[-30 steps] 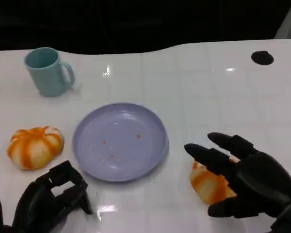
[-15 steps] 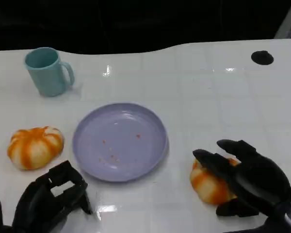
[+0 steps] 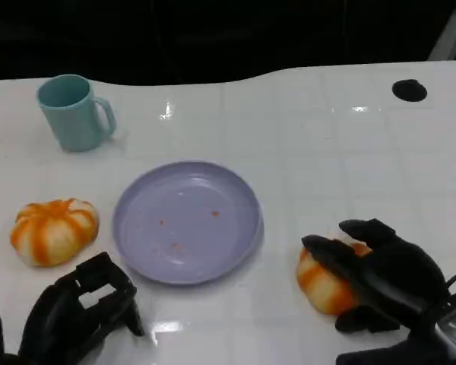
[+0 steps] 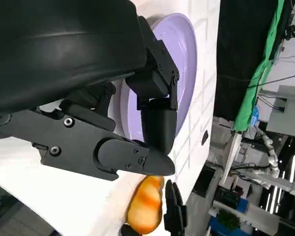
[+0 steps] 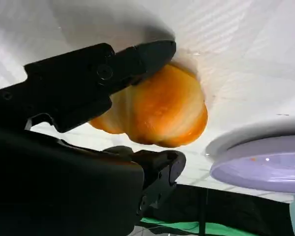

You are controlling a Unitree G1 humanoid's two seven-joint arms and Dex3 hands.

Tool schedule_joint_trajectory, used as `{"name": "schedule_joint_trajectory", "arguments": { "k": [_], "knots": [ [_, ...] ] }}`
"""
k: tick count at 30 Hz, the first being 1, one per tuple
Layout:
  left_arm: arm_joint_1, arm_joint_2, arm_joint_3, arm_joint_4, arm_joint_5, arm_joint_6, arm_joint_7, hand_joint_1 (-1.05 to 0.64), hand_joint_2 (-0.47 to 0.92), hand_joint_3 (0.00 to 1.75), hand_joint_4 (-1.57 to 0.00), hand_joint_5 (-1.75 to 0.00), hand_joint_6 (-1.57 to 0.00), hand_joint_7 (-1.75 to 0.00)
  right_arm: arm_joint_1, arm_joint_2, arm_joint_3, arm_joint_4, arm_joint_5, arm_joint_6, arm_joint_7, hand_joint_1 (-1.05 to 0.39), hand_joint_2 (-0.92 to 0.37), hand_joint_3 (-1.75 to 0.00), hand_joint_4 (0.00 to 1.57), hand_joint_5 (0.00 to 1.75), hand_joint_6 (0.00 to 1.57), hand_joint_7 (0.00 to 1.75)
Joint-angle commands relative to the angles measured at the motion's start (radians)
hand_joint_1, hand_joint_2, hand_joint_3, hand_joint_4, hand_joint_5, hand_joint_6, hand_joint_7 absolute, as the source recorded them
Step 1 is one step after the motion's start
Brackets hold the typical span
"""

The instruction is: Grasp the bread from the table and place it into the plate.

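- Head view: the bread (image 3: 324,285) lies on the table (image 3: 311,144) near the near edge, toward the right corner, just beside the plate (image 3: 187,221) and not in it. The plate holds only a few crumbs.
- The right hand (image 3: 380,277) wraps over the bread; in the right wrist view fingers (image 5: 113,69) sit on opposite sides of it, but still open, so the grasp is not yet made. The grasp, the lift and the placing remain.
- The bread has not left the table.
- The left hand (image 3: 80,312) rests at the near left edge, fingers curled in on nothing.
- A second orange bun (image 3: 53,230) sits toward the left edge, a mug (image 3: 72,112) toward the far left corner.
- The right hand hides the bread's right side.
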Motion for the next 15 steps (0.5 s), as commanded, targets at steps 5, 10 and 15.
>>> {"name": "schedule_joint_trajectory", "arguments": {
  "k": [5, 10, 15],
  "knots": [
    [0.021, 0.010, 0.004, 0.009, 0.005, 0.016, -0.001, -0.50, 0.92, 0.17, -0.78, -1.68, -0.71, -1.41, -0.068, -0.001, 0.036, 0.159, 0.034, -0.041, -0.145, -0.34, -0.90, -0.12, 0.88, 1.69, 0.84, 1.19],
    [0.021, 0.011, 0.003, 0.009, 0.009, 0.012, 0.002, -0.51, 0.92, 0.17, -0.78, -1.68, -0.71, -1.41, -0.085, -0.004, 0.051, 0.193, 0.047, -0.066, -0.220, -0.35, -0.50, -1.04, 1.00, 1.74, 0.70, 1.72],
    [0.018, 0.009, 0.004, 0.014, 0.008, 0.009, 0.002, -0.51, 0.92, 0.17, -0.78, -1.68, -0.71, -1.42, -0.097, -0.004, 0.059, 0.210, 0.047, -0.081, -0.294, -0.37, -0.41, -1.24, 0.99, 1.75, 0.70, 1.75]
  ]
}}
